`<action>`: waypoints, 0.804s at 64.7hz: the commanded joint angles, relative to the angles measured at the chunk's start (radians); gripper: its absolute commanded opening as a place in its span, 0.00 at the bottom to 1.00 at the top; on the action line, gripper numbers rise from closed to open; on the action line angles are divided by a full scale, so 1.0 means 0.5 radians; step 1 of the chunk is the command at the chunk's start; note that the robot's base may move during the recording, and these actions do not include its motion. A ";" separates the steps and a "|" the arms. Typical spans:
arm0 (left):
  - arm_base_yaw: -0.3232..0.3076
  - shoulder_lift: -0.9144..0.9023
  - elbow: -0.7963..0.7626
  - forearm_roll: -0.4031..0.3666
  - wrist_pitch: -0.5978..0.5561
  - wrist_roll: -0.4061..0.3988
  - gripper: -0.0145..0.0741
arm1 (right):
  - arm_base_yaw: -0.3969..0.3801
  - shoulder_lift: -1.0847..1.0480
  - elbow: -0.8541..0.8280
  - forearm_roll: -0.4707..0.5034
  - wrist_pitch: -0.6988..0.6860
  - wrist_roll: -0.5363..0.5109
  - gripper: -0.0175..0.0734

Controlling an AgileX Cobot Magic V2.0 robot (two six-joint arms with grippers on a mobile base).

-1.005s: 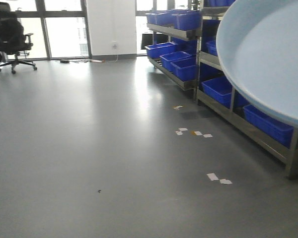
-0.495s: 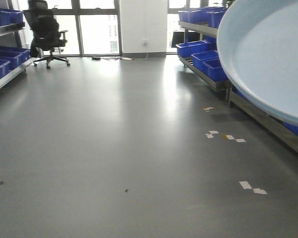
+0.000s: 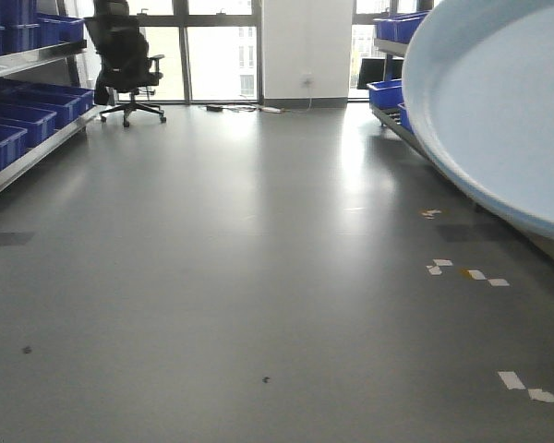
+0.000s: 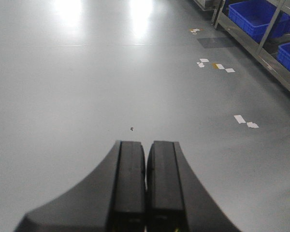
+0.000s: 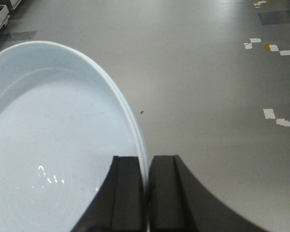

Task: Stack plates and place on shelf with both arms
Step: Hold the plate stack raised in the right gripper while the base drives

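A large pale bluish-white plate (image 3: 499, 101) fills the upper right of the front view, held up in the air. In the right wrist view the same plate (image 5: 48, 145) spreads to the left, and my right gripper (image 5: 146, 166) is shut on its rim, one finger on each side. I cannot tell whether one plate or two are stacked there. My left gripper (image 4: 146, 154) is shut and empty, hanging over bare grey floor. No arm shows in the front view.
Grey shiny floor with white tape marks (image 3: 526, 388). A metal shelf with blue bins (image 3: 9, 138) runs along the left, another shelf with blue bins (image 3: 388, 92) on the right behind the plate. A black office chair (image 3: 125, 60) stands by the far windows.
The view has swung left: the right shelf has slid off to the right, the left shelf has come into view, the chair has moved rightward. The plate keeps its place in the frame.
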 commanded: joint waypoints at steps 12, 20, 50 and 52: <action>0.005 -0.001 -0.061 0.000 -0.153 -0.013 0.26 | -0.016 0.007 -0.065 0.005 -0.180 -0.006 0.25; 0.005 -0.001 -0.061 0.000 -0.153 -0.013 0.26 | -0.016 0.007 -0.065 0.005 -0.180 -0.006 0.25; 0.005 -0.001 -0.061 0.000 -0.153 -0.013 0.26 | -0.016 0.007 -0.065 0.005 -0.180 -0.006 0.25; 0.005 -0.001 -0.061 0.000 -0.153 -0.013 0.26 | -0.016 0.007 -0.065 0.005 -0.180 -0.006 0.25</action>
